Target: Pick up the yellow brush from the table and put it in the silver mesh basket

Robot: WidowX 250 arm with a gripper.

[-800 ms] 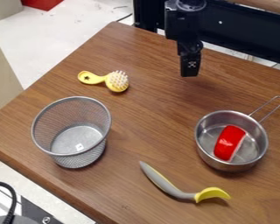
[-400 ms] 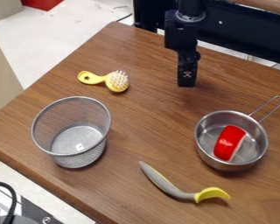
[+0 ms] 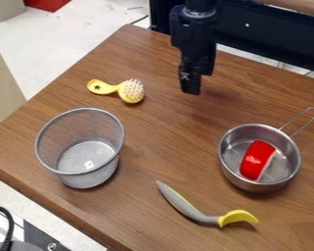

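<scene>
The black gripper [image 3: 191, 90] hangs over the far part of the table, to the right of the yellow brush, and touches nothing that I can see. The yellow brush [image 3: 117, 90] lies on the wood with its white bristles up. A silver mesh basket [image 3: 81, 142] stands upright at the left. At the right is a small metal pan [image 3: 232, 175] with a wire handle, and a red object [image 3: 257, 160] with a pale edge lies inside it. A grey and yellow curved utensil [image 3: 194, 211] rests near the front.
The wooden table [image 3: 156, 147] has its left edge running diagonally beside the basket. A dark metal bar [image 3: 271, 37] stands along the table's far side. Black equipment with a cable [image 3: 14, 226] sits below the table at the lower left.
The gripper first came down and nearer the front, then shifted left toward the brush and turned somewhat. The brush, basket, pan, red object and utensil have stayed in place.
</scene>
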